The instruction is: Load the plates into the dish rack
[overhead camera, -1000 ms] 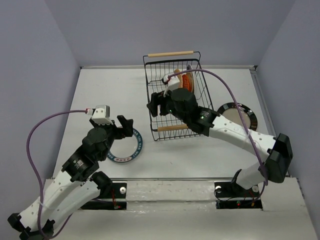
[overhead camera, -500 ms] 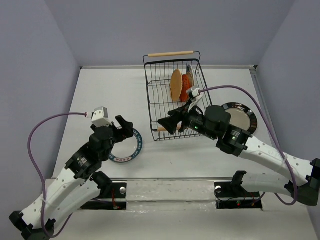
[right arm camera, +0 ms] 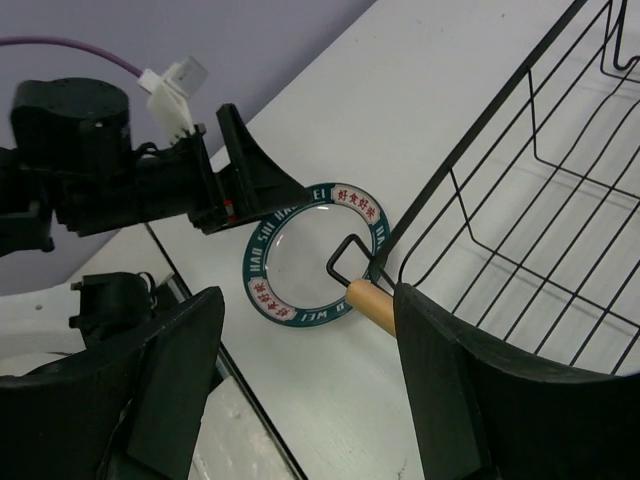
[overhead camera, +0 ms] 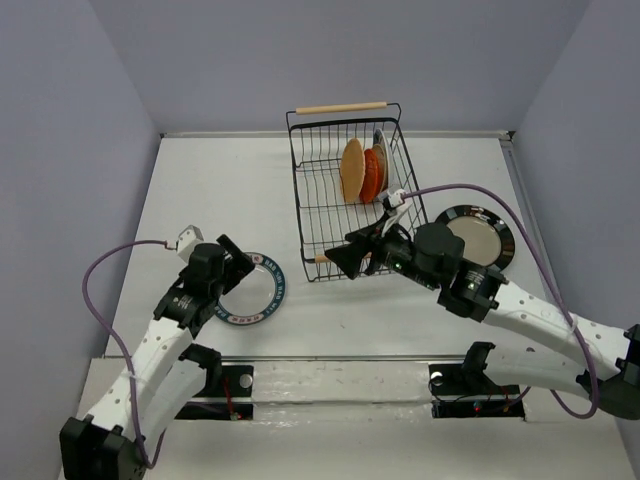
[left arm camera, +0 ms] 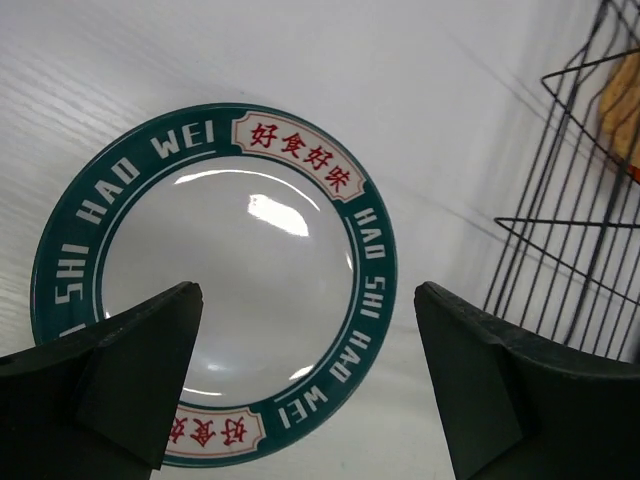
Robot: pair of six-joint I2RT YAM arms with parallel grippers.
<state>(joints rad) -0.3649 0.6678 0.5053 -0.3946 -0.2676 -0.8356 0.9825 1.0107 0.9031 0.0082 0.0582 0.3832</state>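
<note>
A white plate with a green lettered rim [overhead camera: 252, 290] lies flat on the table left of the dish rack [overhead camera: 300, 190]. My left gripper [overhead camera: 238, 264] is open and hovers over the plate's left side; in the left wrist view the plate [left arm camera: 215, 285] sits between and below the spread fingers [left arm camera: 307, 295]. A tan plate [overhead camera: 351, 170], an orange-red plate [overhead camera: 371, 176] and a pale plate [overhead camera: 381, 148] stand upright in the rack. My right gripper [overhead camera: 345, 257] is open and empty above the rack's near handle [right arm camera: 370, 300]. A black-rimmed plate [overhead camera: 478, 235] lies right of the rack.
The rack's wire wall [left arm camera: 570, 220] stands close to the right of the green-rimmed plate. The rack's far wooden handle [overhead camera: 342, 107] is near the back wall. The table's near edge [overhead camera: 330, 345] lies just before the plate.
My right gripper left the tan plate standing in the rack and drew back to the near handle. My left arm swung left and lowered toward the green-rimmed plate.
</note>
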